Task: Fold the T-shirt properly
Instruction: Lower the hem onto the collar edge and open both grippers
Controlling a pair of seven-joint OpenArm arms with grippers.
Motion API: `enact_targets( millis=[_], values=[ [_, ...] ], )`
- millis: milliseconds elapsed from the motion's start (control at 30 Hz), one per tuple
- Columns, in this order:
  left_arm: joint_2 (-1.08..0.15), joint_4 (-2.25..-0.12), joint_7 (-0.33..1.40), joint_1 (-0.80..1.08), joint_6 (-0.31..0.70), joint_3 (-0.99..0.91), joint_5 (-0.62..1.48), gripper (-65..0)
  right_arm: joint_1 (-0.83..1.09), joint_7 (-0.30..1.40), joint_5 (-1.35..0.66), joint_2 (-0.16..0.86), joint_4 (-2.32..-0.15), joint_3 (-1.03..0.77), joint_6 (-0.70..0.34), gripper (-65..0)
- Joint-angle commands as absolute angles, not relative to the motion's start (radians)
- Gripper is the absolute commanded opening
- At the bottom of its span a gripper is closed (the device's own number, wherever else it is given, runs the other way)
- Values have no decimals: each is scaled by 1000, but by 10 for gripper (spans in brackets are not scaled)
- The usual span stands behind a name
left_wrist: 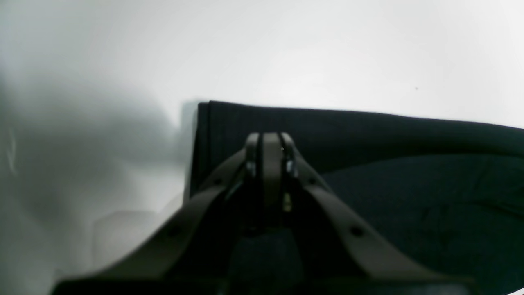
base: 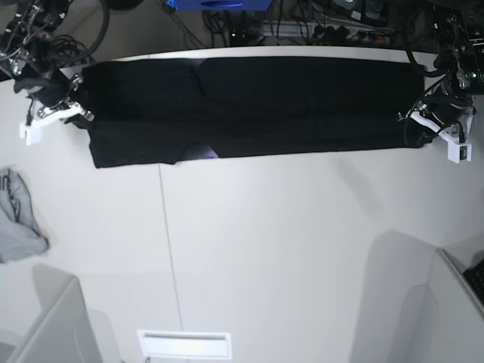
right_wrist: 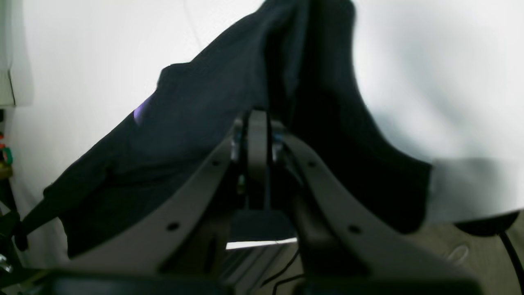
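- Table [base: 265,249]: white top, mostly bare on the near side of both claws; it offers room to lay a fold toward the viewer.
- Shirt [base: 249,106]: black, stretched as a long flat band along the far edge of the table, spanning from one claw to the other. A sliver of purple shows at its near hem.
- Right claw [right_wrist: 257,119]: closed on the shirt's end; dark cloth rises ahead of its tips and drapes to either side.
- Left claw [left_wrist: 269,139]: closed on the opposite end, cloth lying flat ahead and to one side of it.
- Handling note: judged mid-fold; both claws should travel together at equal height, keeping the band taut so the crease lands straight.
- Grey cloth [base: 19,219]: crumpled, well apart from the right claw; leave alone.
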State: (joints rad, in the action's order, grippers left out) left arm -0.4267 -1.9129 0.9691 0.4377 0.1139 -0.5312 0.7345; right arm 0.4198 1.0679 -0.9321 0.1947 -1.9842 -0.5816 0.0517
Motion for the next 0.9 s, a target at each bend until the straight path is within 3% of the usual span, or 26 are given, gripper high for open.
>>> enact_targets(
  millis=[0, 167, 867],
  values=[
    [-444, -1926, 954, 438, 122, -539, 737, -650, 415, 1069, -941, 203, -2005, -599, 44, -650],
    [-444, -1926, 1018, 441, 122, -539, 734, -650, 430, 1107, -941, 200, -2005, -602, 42, -650],
    [-443, -1900, 1017, 446, 122, -539, 731, -650, 481, 1101, -935, 159, -1995, -605, 47, -650]
  ],
)
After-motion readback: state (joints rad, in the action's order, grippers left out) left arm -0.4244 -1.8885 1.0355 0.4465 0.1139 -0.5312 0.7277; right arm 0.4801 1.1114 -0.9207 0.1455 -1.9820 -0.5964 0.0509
